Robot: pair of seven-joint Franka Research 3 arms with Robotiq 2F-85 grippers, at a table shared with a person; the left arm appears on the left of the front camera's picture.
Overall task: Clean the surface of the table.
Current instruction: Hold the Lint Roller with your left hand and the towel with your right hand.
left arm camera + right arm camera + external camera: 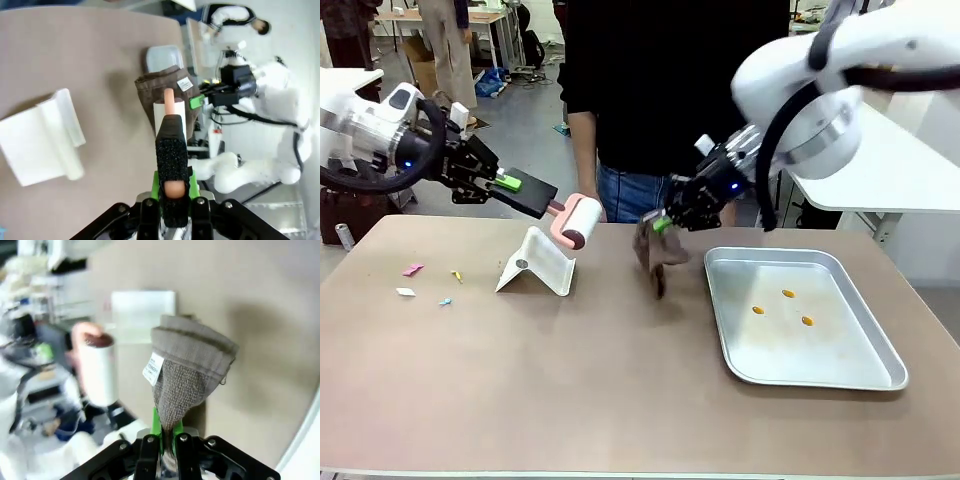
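Observation:
The beige-brown table (600,390) spreads across the front view. My left gripper (542,203) is shut on the pink handle of a lint roller (578,221), held in the air above a white stand (537,262). In the left wrist view the lint roller (169,112) sticks out past the black fingers (171,170). My right gripper (662,224) is shut on a brown cloth (657,255) that hangs in the air above the table beside the tray. The right wrist view shows the cloth (187,371) bunched between the green pads, with its white label.
A silver metal tray (798,315) with three small orange bits lies at the right. Small coloured paper scraps (413,270) lie at the table's left. A person in black stands at the far edge (650,100). The near half of the table is bare.

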